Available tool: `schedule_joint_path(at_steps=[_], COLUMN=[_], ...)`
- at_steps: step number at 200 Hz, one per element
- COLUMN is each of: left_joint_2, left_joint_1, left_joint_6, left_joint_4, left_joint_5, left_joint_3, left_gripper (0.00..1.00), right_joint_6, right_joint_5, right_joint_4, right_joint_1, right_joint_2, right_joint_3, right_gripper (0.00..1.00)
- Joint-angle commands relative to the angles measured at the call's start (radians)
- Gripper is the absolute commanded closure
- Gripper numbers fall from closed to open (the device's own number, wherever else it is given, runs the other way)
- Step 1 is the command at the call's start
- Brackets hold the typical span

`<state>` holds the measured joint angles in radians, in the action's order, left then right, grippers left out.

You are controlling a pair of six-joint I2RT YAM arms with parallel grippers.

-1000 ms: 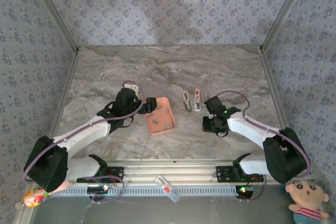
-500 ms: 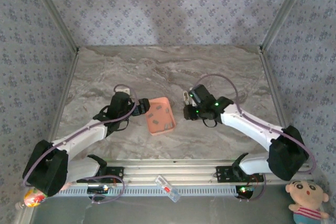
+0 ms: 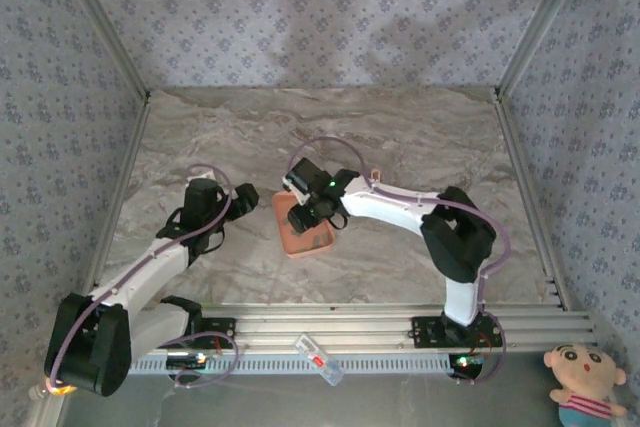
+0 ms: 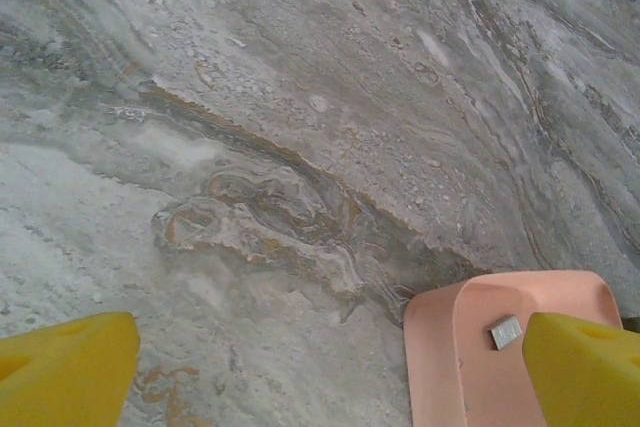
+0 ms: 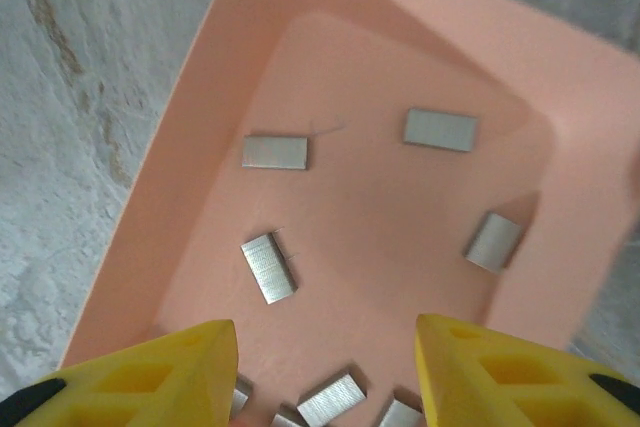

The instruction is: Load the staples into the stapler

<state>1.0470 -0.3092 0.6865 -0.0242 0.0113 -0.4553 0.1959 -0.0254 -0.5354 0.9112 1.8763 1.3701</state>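
Right wrist view: the right gripper [image 5: 325,365] hangs over the pink tray [image 5: 150,197], fingers half open and empty, likely lining up to pinch one strip. The staples [image 5: 268,267] lie loose on the tray floor, short grey strips set apart from each other. The left gripper [image 4: 320,377] is spread and empty, just beside the tray's edge, probably out of the way or ready to steady it.

From where I stand this is a robotics lab's test booth, not a home: a marble-patterned tabletop [image 3: 400,137] boxed in by wallpapered panels [image 3: 320,17] on aluminium posts [image 3: 103,22], with the left arm [image 3: 150,267] and right arm [image 3: 400,209] bolted to a metal rail [image 3: 330,322] at the near edge.
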Motion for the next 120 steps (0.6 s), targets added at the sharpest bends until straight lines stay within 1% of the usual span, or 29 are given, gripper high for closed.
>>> schedule_joint_path(at_steps=[1,24,42,87,101,120], left_joint_2=[-0.016,-0.014,-0.013,-0.013,-0.012,-0.015], left_joint_1=[0.010,0.013,0.015,0.017,0.018,0.018], left_joint_6=[0.017,0.023,0.023,0.024,0.022,0.023], left_joint_4=[0.013,0.013,0.012,0.017,0.018,0.018], left_joint_5=[-0.017,-0.013,-0.014,-0.010,-0.009,-0.008], left_joint_3=[0.017,0.020,0.019,0.015,0.014,0.012], left_gripper=[0.02,0.02,0.02,0.02,0.02,0.02], right_joint_6=[-0.066,-0.090,-0.099,-0.112,-0.111,-0.112], right_joint_5=[-0.020,-0.010,-0.005,0.028,0.035,0.051], right_joint_4=[-0.055,-0.061,-0.098,-0.085,-0.084,-0.071], right_joint_1=[0.012,0.030,0.041,0.052,0.054,0.061], right_joint_2=[0.057,0.113,0.150,0.204,0.223,0.243], right_joint_3=[0.058,0.091,0.107,0.130,0.137,0.137], right_gripper=[0.49,0.49,0.49,0.50,0.52,0.57])
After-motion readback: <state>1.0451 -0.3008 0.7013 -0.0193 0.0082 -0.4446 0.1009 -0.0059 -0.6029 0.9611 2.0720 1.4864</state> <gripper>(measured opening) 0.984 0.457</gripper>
